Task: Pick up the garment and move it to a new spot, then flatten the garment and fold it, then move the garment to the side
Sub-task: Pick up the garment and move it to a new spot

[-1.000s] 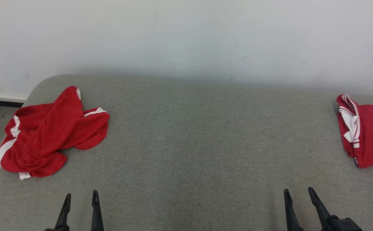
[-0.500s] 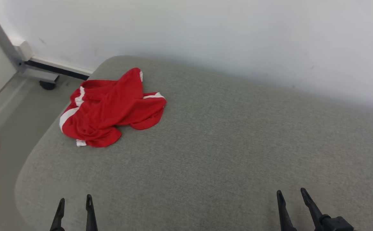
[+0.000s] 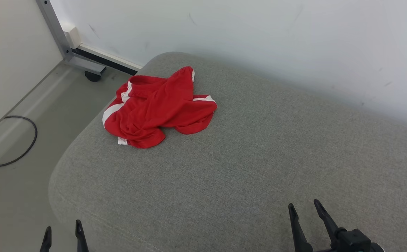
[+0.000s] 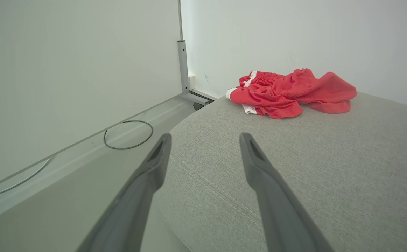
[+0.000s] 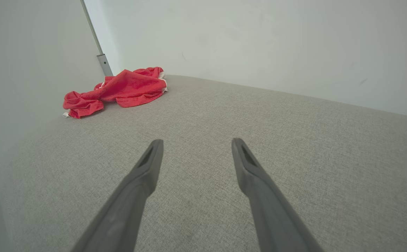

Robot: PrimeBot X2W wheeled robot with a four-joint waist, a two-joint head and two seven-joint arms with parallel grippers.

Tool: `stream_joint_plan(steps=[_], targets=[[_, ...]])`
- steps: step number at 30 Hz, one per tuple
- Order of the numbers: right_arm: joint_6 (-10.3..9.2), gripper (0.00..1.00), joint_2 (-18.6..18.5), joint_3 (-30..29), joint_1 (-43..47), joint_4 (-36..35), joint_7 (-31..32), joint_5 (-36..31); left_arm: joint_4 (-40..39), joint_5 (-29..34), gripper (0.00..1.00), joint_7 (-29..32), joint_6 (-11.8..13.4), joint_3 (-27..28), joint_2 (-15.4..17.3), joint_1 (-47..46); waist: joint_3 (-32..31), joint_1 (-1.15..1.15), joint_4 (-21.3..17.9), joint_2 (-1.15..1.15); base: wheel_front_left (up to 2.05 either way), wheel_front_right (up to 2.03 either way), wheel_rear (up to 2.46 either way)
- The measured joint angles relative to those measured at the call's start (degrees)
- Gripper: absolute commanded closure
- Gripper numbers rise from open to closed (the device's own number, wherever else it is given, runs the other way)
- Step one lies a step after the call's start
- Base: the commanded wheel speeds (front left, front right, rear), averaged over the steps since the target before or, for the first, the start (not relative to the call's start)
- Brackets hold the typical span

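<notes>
A crumpled red garment (image 3: 159, 106) with white trim lies bunched on the grey upholstered cushion (image 3: 259, 157), close to its far left corner and near the pale wall (image 3: 259, 35). Both grippers are well apart from it, low at the near edge of the head view. The left gripper (image 3: 63, 225) hangs at the cushion's rounded left end, partly over the floor (image 3: 14, 196), its two dark fingers spread with nothing between them. The right gripper (image 3: 303, 203) hovers above bare fabric further right, its fingers likewise parted and empty. On the floor to the left a thin dark cable (image 3: 36, 132) curls in a loop, and a grey metal post (image 3: 54, 31) rises by the wall with a dark caster (image 3: 93, 76) near its base
</notes>
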Motion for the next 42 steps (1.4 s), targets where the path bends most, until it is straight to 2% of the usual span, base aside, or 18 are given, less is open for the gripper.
stream_joint_plan(steps=[8,13,15,21,27,32,42], targets=[[0.00,0.00,0.0,0.2,-0.2,0.5,0.0,0.0,-0.5,-0.6,0.00,0.0,1.1,-0.2,-0.1,1.3,-0.5,0.00,-0.2,0.00,0.00,0.00,0.00],[0.00,0.00,0.0,-1.0,0.3,-0.1,0.0,0.0,1.6,-0.6,0.00,0.0,-1.3,0.9,-0.1,-1.8,-0.7,0.00,-0.8,0.00,0.00,0.00,0.00],[0.00,0.00,0.0,-1.0,0.2,-0.7,0.0,-0.1,1.7,-0.7,0.00,0.0,-1.5,1.3,-0.1,-3.4,-0.7,0.00,-1.4,0.00,0.00,0.00,0.00],[0.00,0.00,0.0,-1.8,-2.0,-1.7,0.0,-1.6,4.0,-1.3,0.00,0.0,-3.6,3.0,0.3,-12.6,0.1,0.00,-4.7,0.00,0.00,0.00,0.00],[0.00,0.00,0.0,-3.3,-5.5,-3.0,0.0,-2.0,9.1,-2.1,0.00,0.0,-5.2,4.6,3.7,-25.0,2.7,0.00,-9.9,0.00,0.00,0.00,0.00],[0.00,0.00,0.0,-4.0,-7.1,-3.5,0.0,-1.2,15.4,-5.5,0.00,0.4,-6.1,6.8,7.3,-35.4,6.2,0.01,-15.2,0.00,0.00,0.00,0.00],[0.00,0.00,0.0,-4.3,-10.1,-4.8,0.0,0.4,28.7,-11.4,0.00,11.5,-7.4,8.9,17.2,-49.7,14.1,0.02,-24.7,0.01,0.00,0.00,0.00]])
